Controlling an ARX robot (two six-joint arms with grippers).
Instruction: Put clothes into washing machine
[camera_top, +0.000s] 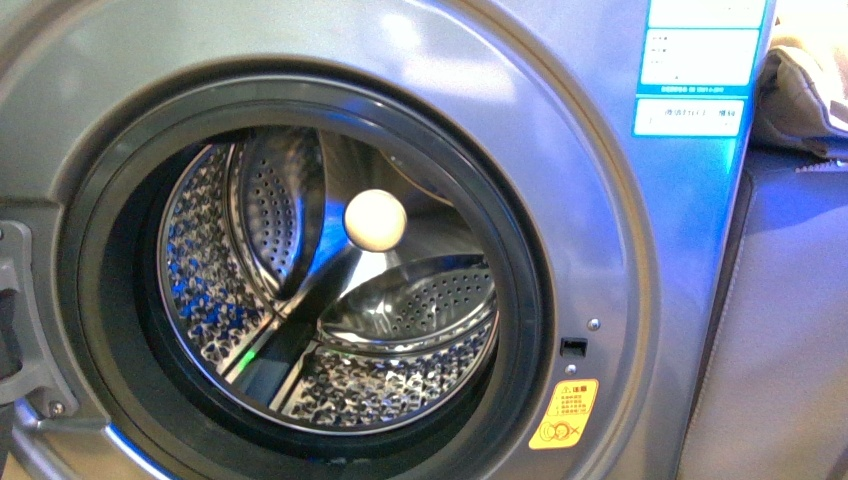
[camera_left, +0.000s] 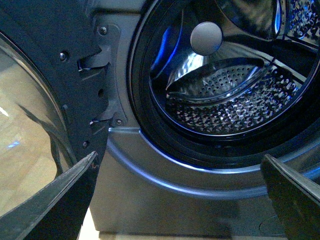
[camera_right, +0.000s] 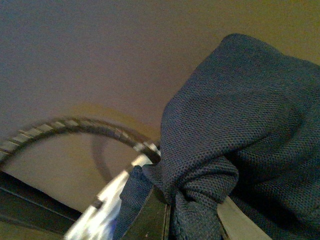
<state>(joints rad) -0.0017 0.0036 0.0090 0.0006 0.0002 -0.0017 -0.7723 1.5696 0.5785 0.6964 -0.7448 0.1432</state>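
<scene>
The dark slate-blue pique-knit garment (camera_right: 240, 115) sits bunched in the right gripper (camera_right: 192, 212), whose jaws are pinched on a gathered fold. It's held clear of the machine and isn't inside yet, and the front view shows no sign of it.

Orientation: it's a lump w/ no clear long axis. The folds converge twd the jaws and the bulk bulges away from them. Which end trails, can't tell.

The left gripper (camera_left: 177, 200) hangs low by the big silver-grey front-loading washing machine (camera_top: 620, 250), jaws wide apart, nothing btwn them. The round glass door (camera_left: 30, 125) stands open on the hinge side, and the perforated steel drum (camera_top: 400, 385) looks bare of laundry.

Risks, imo: the grip is on one fold only, so the rest could slide out. A loose tail could also catch the black rubber porthole rim (camera_top: 520, 260), or drape over it w/o landing inside.
</scene>
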